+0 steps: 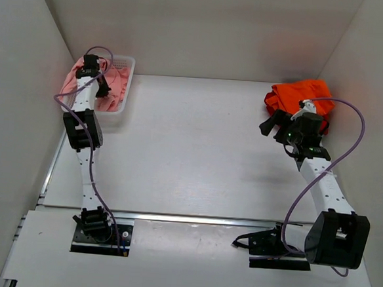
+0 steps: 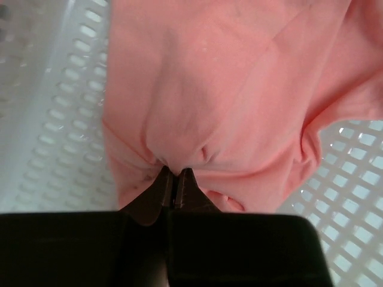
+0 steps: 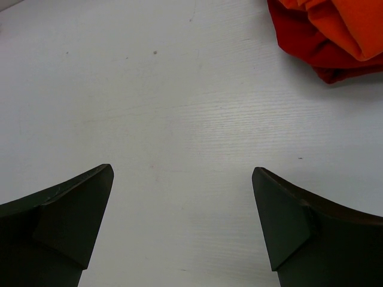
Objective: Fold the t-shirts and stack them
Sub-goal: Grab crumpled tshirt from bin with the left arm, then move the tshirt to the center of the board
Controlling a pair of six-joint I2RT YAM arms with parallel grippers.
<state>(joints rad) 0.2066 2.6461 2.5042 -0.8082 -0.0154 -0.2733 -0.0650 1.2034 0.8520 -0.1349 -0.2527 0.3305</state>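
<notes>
A salmon-pink t-shirt [image 1: 110,84] lies crumpled in the white mesh basket [image 1: 126,65] at the far left. My left gripper [image 2: 174,173] is down in the basket, shut on a pinched fold of this pink t-shirt [image 2: 227,89]. At the far right, an orange t-shirt [image 1: 307,94] lies folded on top of a red one [image 3: 311,51]. My right gripper [image 3: 182,173] hovers just in front of that stack, open, with only bare table between its fingers. In the top view the right gripper [image 1: 279,128] sits at the stack's near-left side.
The basket's white lattice wall [image 2: 60,119] surrounds the pink cloth on both sides. White enclosure walls close in the table [image 1: 197,150] at left, right and back.
</notes>
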